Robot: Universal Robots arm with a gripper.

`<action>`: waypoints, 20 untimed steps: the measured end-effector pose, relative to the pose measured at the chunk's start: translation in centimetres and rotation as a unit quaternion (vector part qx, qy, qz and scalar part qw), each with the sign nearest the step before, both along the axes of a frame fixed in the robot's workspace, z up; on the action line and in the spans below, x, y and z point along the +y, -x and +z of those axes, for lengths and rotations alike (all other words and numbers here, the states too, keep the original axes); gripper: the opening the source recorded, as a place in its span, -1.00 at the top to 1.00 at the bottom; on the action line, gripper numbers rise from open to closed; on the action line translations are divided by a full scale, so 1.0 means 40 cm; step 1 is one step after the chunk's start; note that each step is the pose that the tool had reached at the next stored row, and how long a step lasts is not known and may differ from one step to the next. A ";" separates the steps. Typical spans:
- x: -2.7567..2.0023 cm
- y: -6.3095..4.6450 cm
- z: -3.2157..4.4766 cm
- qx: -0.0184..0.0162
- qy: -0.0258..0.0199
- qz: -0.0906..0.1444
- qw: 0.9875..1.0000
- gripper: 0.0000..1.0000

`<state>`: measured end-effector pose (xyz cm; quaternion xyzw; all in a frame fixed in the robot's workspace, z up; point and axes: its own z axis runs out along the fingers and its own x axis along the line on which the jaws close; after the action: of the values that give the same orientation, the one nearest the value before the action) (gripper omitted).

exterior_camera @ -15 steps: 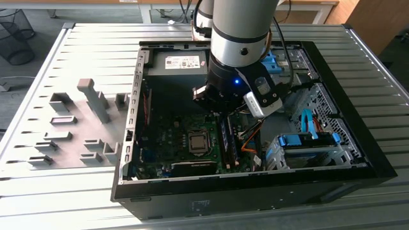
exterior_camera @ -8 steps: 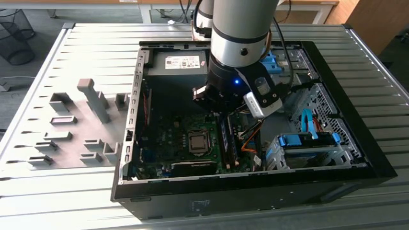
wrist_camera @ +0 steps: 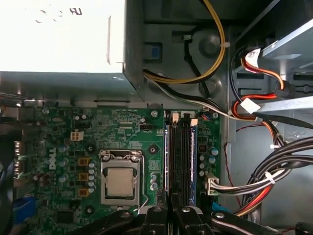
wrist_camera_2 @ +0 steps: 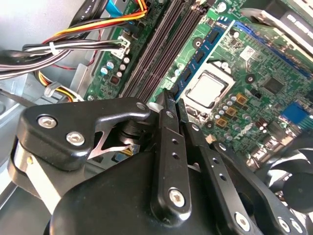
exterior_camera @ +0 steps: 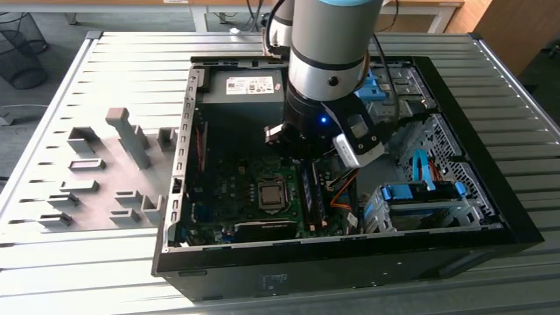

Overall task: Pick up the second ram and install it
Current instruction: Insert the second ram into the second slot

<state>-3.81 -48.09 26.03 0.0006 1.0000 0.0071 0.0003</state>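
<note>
The arm is down inside the open black computer case (exterior_camera: 490,216) on the slatted metal table (exterior_camera: 114,262), and its black gripper (wrist_camera_2: 172,100) hovers right over the memory slots (wrist_camera: 182,161) of the green motherboard (wrist_camera: 122,132). In both wrist views the fingers (wrist_camera: 155,215) are drawn in close together, with only a thin gap between the tips, and I see nothing clamped between them.

One thin blue-green memory stick with black chips (wrist_camera_2: 203,49) sits upright in a slot beside the silver processor socket (wrist_camera_2: 205,90). In the first wrist view there seem to be boards seated in the slot bank just ahead of the fingertips, but whether the second ram is one of them, and fully clicked home, I cannot tell from here.

Over on the exterior view's left, the grey plastic fixture blocks (exterior_camera: 122,164) stand on the table with no stick visible in them, so the pick-up looks finished. My read: the job is at the insertion stage or just past it, with the gripper at the slots; the seating of the stick is what remains to be confirmed.
</note>
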 end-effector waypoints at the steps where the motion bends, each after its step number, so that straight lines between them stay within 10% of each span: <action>1: 0.000 -0.001 -0.004 0.000 0.000 0.000 1.000 0.73; 20: 0.000 -0.012 -0.046 0.000 0.000 -0.001 1.000 0.73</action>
<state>-3.34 -48.09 24.19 0.0018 1.0000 0.0071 0.0003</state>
